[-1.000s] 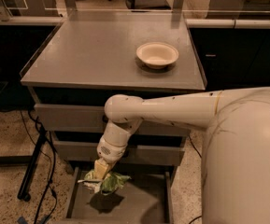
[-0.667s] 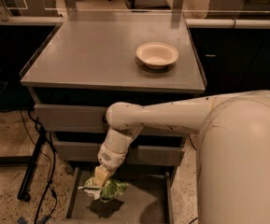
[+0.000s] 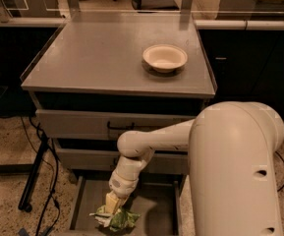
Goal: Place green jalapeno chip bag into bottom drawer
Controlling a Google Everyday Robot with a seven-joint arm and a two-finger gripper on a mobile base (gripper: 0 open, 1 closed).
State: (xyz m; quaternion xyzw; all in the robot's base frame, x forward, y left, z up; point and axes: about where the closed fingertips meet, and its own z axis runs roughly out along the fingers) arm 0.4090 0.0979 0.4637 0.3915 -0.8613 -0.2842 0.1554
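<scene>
While end effector (image 3: 113, 204) grips it, chip bag (image 3: 118, 219) crosswise, over bottom drawer (image 3: 154, 203)

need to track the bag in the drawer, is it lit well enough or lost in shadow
Camera view: warm, dim light, brightest on the tabletop and bowl; the bottom drawer is shaded, yet the green jalapeno chip bag shows below the pincer inside it.

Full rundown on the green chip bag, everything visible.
The crinkly green foil chip bag is crumpled, with pale patches on its left side; no lettering is readable. It sits under the arm's yellowish claw, which pinches its top edge, low inside the open bottom grey metal drawer, towards the front. Whether its underside touches the drawer floor cannot be told.
</scene>
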